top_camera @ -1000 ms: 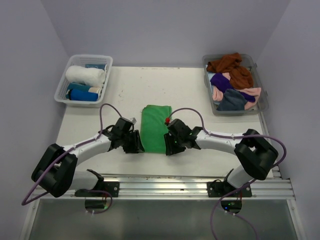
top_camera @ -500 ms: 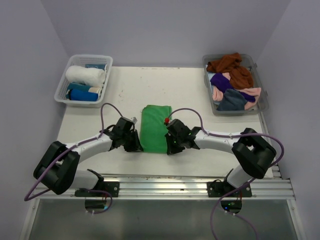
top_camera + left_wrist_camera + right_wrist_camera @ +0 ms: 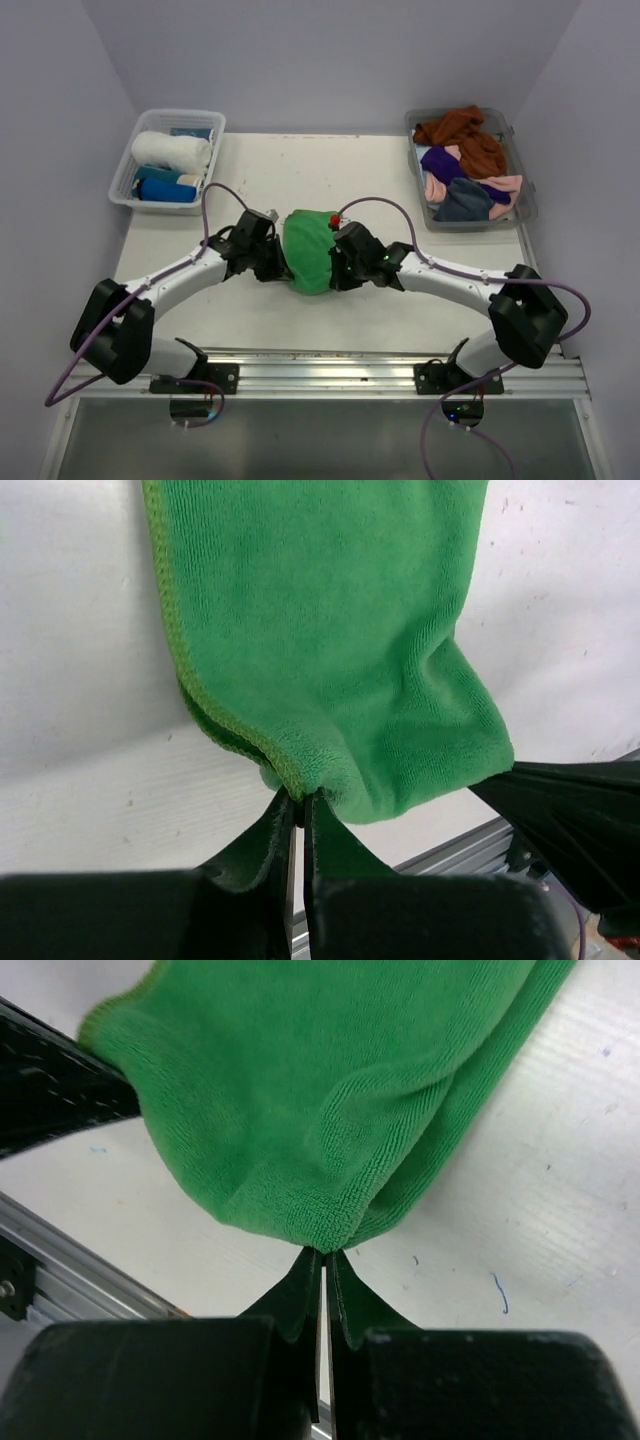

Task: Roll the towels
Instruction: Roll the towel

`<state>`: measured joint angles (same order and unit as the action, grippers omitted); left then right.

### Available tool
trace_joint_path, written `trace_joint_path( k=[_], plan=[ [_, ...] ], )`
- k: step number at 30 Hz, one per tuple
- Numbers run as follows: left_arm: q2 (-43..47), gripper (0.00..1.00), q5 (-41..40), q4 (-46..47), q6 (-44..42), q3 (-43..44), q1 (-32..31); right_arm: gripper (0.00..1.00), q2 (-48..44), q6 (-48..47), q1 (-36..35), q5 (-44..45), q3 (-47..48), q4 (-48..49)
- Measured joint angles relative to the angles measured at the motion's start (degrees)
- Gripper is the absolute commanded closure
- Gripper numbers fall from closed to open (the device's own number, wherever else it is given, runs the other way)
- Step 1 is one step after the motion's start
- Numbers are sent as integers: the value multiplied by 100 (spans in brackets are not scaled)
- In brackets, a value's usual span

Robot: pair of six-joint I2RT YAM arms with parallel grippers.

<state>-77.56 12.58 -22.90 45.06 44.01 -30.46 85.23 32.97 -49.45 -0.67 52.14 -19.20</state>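
Note:
A bright green towel (image 3: 308,252) lies folded in the middle of the table, its near end lifted and curled over. My left gripper (image 3: 275,262) is shut on its near left corner, which shows in the left wrist view (image 3: 300,798). My right gripper (image 3: 340,266) is shut on its near right corner, which shows in the right wrist view (image 3: 324,1251). Rust-brown (image 3: 462,130), purple (image 3: 442,162), pink (image 3: 434,187) and slate grey (image 3: 463,203) towels lie loose in the clear tub (image 3: 528,206) at the back right. A rolled white towel (image 3: 170,151) and a rolled blue towel (image 3: 166,190) lie in the white basket (image 3: 122,186).
The metal rail (image 3: 330,365) runs along the table's near edge. Purple cables (image 3: 380,212) loop over both arms near the towel. Grey walls close in the back and both sides.
Both grippers have moved away from the rail toward the far side, lifting the green towel's near end and folding it over itself. The towel now looks shorter and bunched.

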Motion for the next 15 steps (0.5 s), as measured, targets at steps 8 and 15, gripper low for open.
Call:
trace_joint_path(
  k=[8, 15],
  plan=[
    [-800, 100, -17, -144, 238, 490, 127, 100, 494, -74, 330, 170, 678, -144],
    [-1182, 100, -20, -199, 363, 1019, 313, 100, 955, -83, 529, 273, 1071, -280]
  ],
)
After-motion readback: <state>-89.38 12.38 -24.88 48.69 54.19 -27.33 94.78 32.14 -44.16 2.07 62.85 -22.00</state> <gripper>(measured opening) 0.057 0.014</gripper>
